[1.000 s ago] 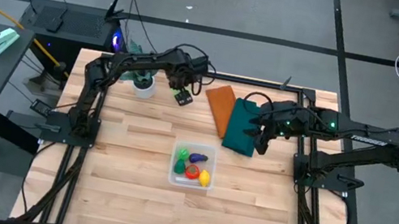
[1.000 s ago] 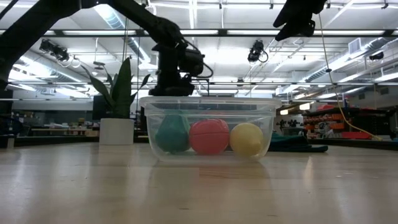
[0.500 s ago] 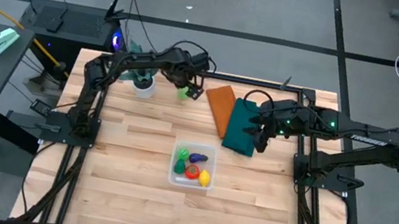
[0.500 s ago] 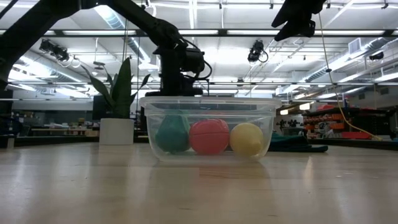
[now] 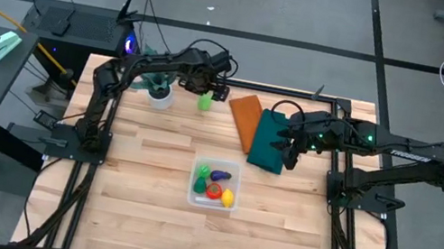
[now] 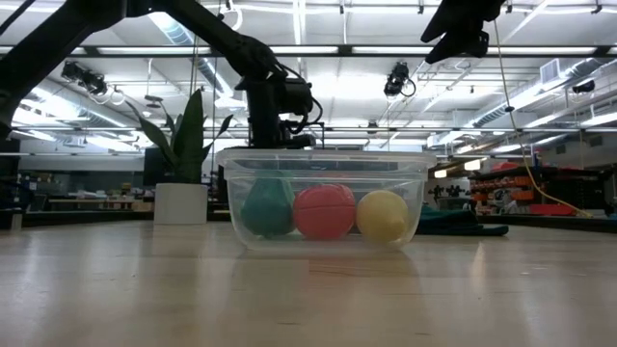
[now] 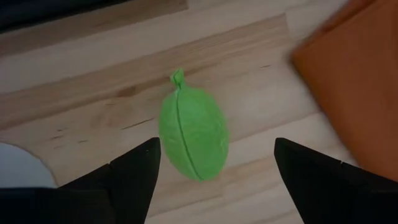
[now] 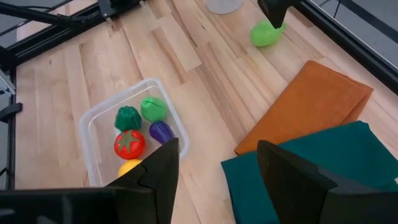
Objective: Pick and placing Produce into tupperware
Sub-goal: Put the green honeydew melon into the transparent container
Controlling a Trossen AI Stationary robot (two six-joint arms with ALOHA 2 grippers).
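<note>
A light green toy fruit point(image 7: 193, 142) lies on its side on the wood table, at the far side beside the orange cloth; it also shows in the high view point(image 5: 205, 100). My left gripper point(image 7: 216, 146) hangs open above it, one finger on either side, touching nothing; in the high view it point(image 5: 213, 89) is just beyond the fruit. The clear tupperware point(image 5: 211, 203) stands mid-table and holds a light green point(image 8: 153, 109), dark green point(image 8: 127, 117), purple point(image 8: 161, 131), red point(image 8: 129, 144) and yellow point(image 8: 130, 167) piece. My right gripper point(image 8: 217, 155) is open and empty above the dark green cloth.
An orange folded cloth point(image 5: 244, 117) and a dark green folded cloth point(image 5: 269, 142) lie at the far right. A potted plant in a white pot point(image 5: 160, 92) stands just left of the loose fruit. Bare wood lies around the tupperware.
My left gripper has drawn back from over the light green fruit toward the table's far edge. The fruit, earlier covered by the gripper, now shows whole on the table. My right arm has kept still.
</note>
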